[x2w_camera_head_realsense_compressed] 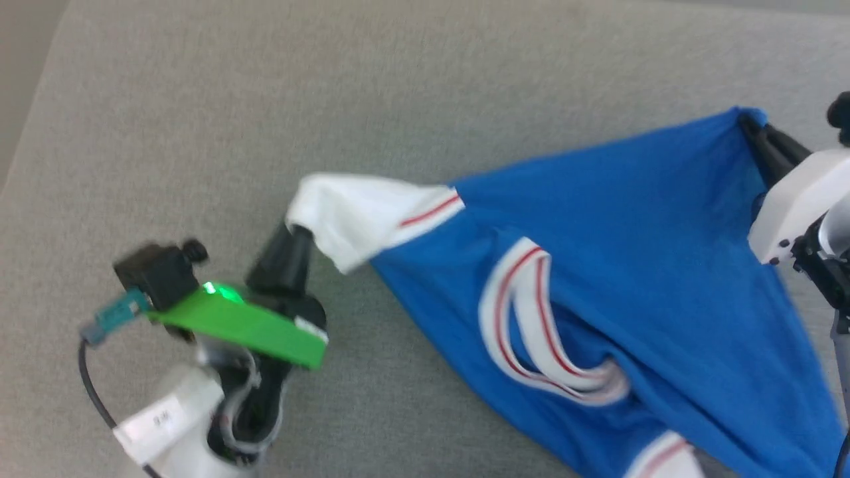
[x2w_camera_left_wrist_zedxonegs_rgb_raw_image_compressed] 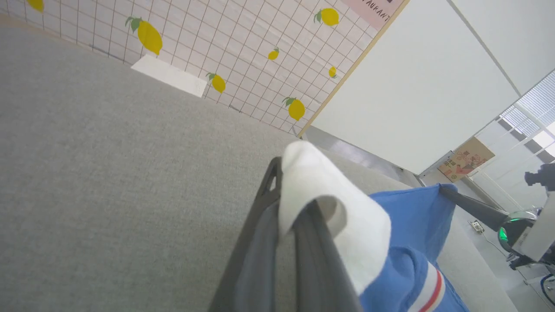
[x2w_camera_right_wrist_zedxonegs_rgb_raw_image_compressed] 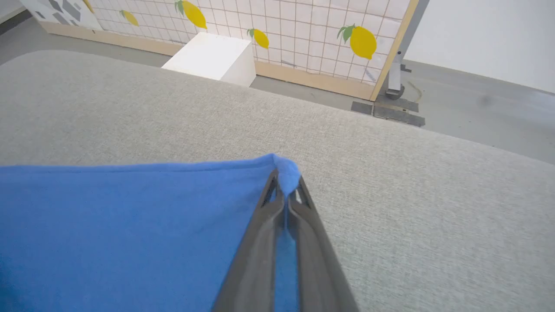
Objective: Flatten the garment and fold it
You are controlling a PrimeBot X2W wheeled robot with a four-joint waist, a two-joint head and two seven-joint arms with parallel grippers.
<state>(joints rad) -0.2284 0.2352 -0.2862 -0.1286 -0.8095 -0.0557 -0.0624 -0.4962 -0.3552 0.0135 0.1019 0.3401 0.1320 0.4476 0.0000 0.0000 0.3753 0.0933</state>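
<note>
Garment (x2w_camera_head_realsense_compressed: 631,265) above grey surface (x2w_camera_head_realsense_compressed: 265,99), clenched by left tool (x2w_camera_head_realsense_compressed: 297,238), right tool (x2w_camera_right_wrist_zedxonegs_rgb_raw_image_compressed: 284,193); lemon-print wall (x2w_camera_right_wrist_zedxonegs_rgb_raw_image_compressed: 303,26) beyond.

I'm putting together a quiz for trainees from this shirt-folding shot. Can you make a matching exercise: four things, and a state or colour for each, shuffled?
Things
1. left gripper
2. right gripper
3. collar
4. work surface

States or colours
A. plain grey
B. shut on a blue corner
C. white with red stripes
D. shut on the white sleeve

Pairs: 1-D, 2-B, 3-C, 4-A
</note>
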